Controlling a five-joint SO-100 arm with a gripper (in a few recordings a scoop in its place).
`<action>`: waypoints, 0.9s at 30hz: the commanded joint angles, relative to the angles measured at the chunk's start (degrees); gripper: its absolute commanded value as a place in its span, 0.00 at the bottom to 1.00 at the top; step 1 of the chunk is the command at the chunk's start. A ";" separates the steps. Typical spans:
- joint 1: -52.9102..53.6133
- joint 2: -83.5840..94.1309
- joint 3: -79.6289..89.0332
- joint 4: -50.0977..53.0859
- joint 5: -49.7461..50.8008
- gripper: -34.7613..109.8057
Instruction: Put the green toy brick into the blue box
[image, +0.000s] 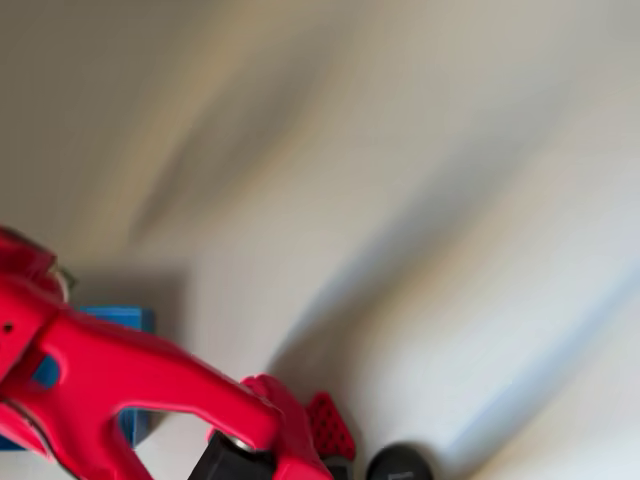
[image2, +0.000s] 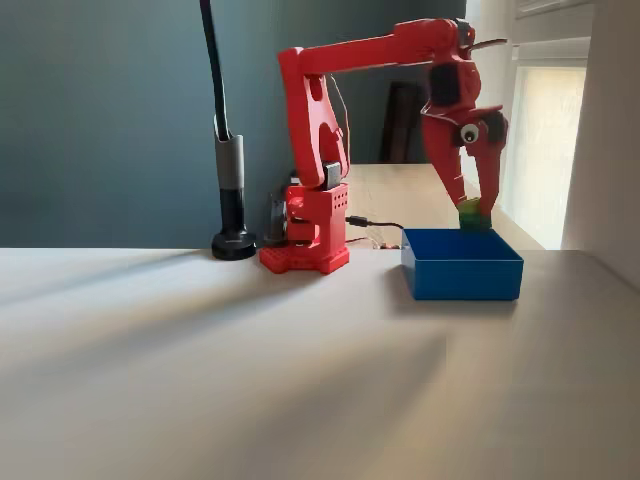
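In the fixed view my red gripper (image2: 474, 207) hangs fingers-down over the far side of the blue box (image2: 462, 265). It is shut on the green toy brick (image2: 472, 216), which sits between the fingertips just above the box's back rim. The brick looks lime green with a darker lower part. The box stands on the pale table to the right of the arm's base (image2: 305, 250). In the blurred overhead view, the red arm (image: 130, 370) crosses over the blue box (image: 125, 319), hiding most of it.
A black lamp stand (image2: 233, 240) with a tall pole stands left of the arm's base; its round foot (image: 400, 464) also shows in the overhead view. A cable (image2: 375, 224) runs behind the box. The wide pale table (image2: 250, 380) stretches in front.
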 joint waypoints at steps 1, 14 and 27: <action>-3.34 5.10 -5.89 5.10 1.32 0.24; -6.33 4.92 3.69 6.15 3.34 0.24; -9.67 4.92 13.89 -1.49 0.79 0.24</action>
